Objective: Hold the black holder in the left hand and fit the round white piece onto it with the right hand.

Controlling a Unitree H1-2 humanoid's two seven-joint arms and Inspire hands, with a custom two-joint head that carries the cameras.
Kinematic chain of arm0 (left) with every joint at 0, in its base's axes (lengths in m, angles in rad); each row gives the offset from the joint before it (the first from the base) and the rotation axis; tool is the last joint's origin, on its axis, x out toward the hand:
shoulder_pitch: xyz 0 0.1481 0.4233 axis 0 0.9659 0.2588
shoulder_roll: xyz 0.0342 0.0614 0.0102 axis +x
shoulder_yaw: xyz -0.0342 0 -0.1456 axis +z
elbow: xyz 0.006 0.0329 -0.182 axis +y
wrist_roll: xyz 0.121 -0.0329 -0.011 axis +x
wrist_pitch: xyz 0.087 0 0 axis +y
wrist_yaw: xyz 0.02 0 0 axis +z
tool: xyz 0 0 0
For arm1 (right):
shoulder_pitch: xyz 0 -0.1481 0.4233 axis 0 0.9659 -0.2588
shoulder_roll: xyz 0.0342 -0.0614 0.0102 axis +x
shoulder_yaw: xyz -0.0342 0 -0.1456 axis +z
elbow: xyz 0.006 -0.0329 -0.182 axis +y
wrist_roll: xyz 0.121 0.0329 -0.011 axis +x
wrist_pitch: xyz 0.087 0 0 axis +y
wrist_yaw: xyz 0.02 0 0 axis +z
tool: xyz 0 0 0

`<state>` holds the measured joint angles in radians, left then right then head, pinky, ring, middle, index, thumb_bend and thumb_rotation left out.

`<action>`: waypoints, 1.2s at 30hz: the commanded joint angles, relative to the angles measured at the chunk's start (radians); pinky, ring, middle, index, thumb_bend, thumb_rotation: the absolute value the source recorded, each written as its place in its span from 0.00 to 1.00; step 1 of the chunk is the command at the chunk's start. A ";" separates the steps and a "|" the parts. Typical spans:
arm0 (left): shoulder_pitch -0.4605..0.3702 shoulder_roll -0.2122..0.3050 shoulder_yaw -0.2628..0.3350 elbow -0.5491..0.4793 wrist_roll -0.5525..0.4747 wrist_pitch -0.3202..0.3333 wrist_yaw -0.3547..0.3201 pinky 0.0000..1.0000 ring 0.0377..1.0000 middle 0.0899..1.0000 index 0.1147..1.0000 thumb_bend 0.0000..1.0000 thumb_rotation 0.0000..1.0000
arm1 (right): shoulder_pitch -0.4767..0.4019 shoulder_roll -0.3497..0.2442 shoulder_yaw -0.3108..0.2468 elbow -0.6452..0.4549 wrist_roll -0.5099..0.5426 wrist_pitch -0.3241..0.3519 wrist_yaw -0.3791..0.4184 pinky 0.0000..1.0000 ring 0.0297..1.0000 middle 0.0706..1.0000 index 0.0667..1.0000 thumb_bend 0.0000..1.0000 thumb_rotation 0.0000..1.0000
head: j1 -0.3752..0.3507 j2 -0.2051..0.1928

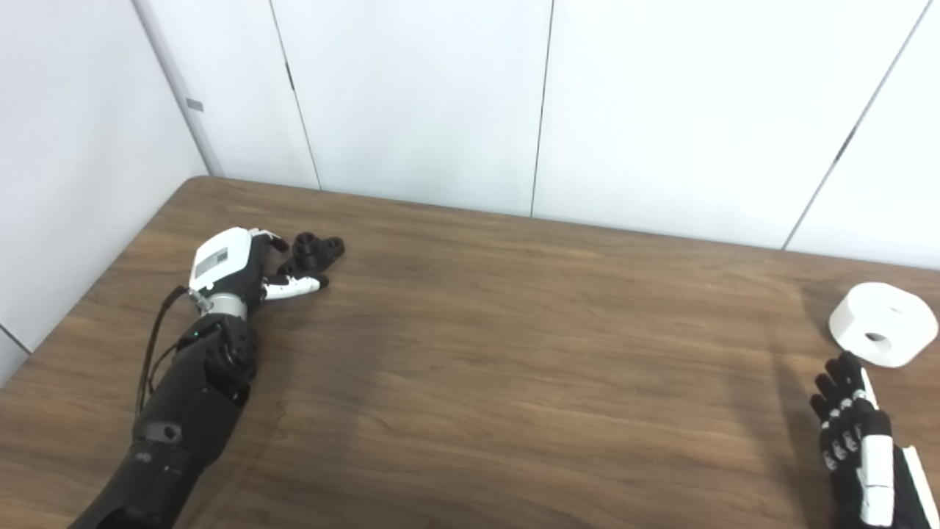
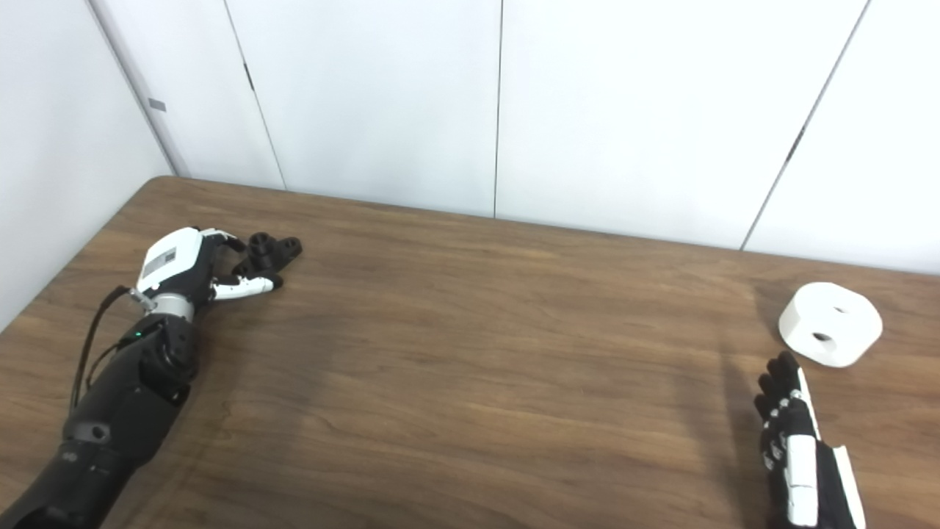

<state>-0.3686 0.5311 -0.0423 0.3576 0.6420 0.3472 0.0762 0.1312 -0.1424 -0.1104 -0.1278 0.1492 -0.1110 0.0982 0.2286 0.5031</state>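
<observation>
The black holder [image 1: 317,250] lies on the wooden table [image 1: 514,353] at the far left, with round sockets showing on top. My left hand [image 1: 242,268] is right beside it, fingers apart around its near side, thumb [image 1: 294,286] stretched out in front of it; I see no firm hold. The round white piece [image 1: 883,323] lies flat at the far right, a small hole in its side. My right hand [image 1: 855,433] is open, fingers straight, just short of the white piece and not touching it.
White wall panels [image 1: 411,95] stand behind the table's far edge. The table's left edge runs close to my left arm [image 1: 183,411]. Bare wood lies between the two hands.
</observation>
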 commanded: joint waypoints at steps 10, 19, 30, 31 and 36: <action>-0.050 0.050 -0.001 -0.009 -0.035 -0.010 -0.029 1.00 0.99 0.89 0.67 0.80 0.38 | 0.073 0.050 0.016 0.030 0.007 0.027 -0.009 1.00 1.00 1.00 1.00 0.42 1.00 | -0.006 0.002; -0.054 0.059 -0.012 0.010 -0.039 -0.027 -0.028 1.00 0.98 0.88 0.65 0.80 0.33 | 0.076 0.057 0.017 0.019 -0.002 0.033 -0.011 1.00 1.00 1.00 1.00 0.41 1.00 | -0.011 0.003; -0.048 0.059 -0.013 0.011 -0.040 -0.051 -0.011 1.00 0.98 0.86 0.57 0.80 0.23 | 0.082 0.056 0.016 0.001 -0.006 0.048 -0.008 1.00 1.00 1.00 1.00 0.40 1.00 | -0.010 0.007; -0.048 0.059 -0.013 0.012 -0.041 -0.052 -0.010 1.00 0.98 0.86 0.56 0.80 0.22 | 0.082 0.056 0.016 0.001 -0.006 0.048 -0.007 1.00 1.00 1.00 1.00 0.39 1.00 | -0.010 0.007; -0.045 0.045 0.010 0.006 -0.089 -0.060 -0.013 1.00 0.97 0.85 0.44 0.56 0.08 | 0.082 0.055 0.014 -0.001 -0.004 0.051 -0.006 1.00 1.00 1.00 1.00 0.38 1.00 | -0.010 0.009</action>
<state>-0.3871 0.5574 -0.0438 0.3718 0.5584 0.2949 0.0487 0.1607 -0.1131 -0.1071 -0.1671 0.1366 -0.0634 0.0968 0.2194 0.5093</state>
